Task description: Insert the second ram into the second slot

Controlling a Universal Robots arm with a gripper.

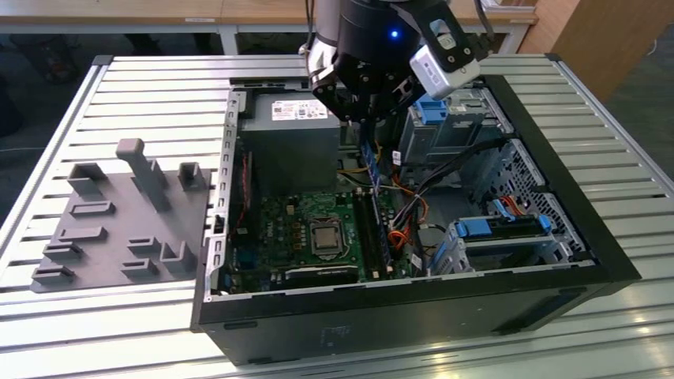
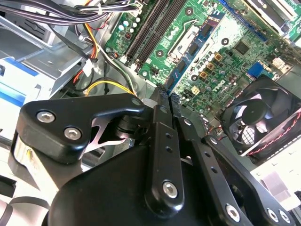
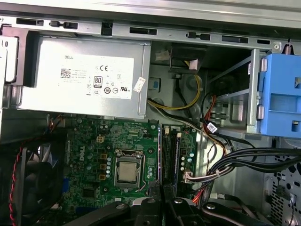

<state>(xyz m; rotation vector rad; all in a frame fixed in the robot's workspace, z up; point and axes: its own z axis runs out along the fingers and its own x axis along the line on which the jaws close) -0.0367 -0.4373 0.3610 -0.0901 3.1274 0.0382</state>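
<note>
second ram (image 1: 365,155): thin blue stick, held on edge, up in the air above the dark memory slots (image 1: 371,229), not seated.

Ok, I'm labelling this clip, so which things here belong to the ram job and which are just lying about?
In the job: gripper, shut on the second ram; memory slots on the motherboard.
Just lying about: power supply; blue drive bracket; fan; grey fixture tray.
</note>
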